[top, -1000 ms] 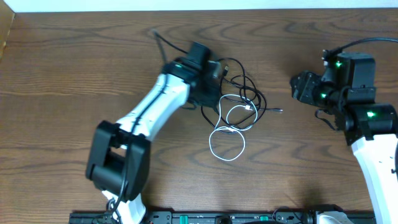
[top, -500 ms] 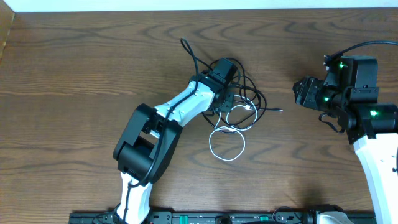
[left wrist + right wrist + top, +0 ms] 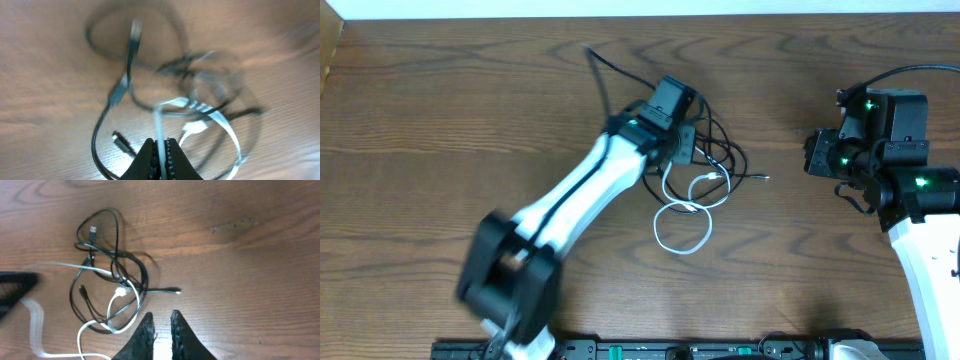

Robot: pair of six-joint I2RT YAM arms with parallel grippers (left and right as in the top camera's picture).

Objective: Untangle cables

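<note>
Tangle of cables point(image 3: 720, 165) at middle of surface point(image 3: 440, 120). Left pincer point(image 3: 161, 147) clamped on white cable point(image 3: 159, 120), likely to draw it free of black loops point(image 3: 142, 272). Right pincer point(image 3: 160, 322) well apart at right, nearly closed, empty.

The left pincer point(image 3: 682, 148) sits over the tangled black cables point(image 3: 718, 140) at the counter's point(image 3: 450, 120) centre, the white cable point(image 3: 685, 253) looping from it toward 5 o'clock. The right pincer point(image 3: 817, 155) hangs at 3 o'clock, well apart.

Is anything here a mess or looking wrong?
Only the cords: the black cables and the white cable lie looped through one another mid-table. The left gripper is pinching the white cable. Nothing looks spilled or broken.
</note>
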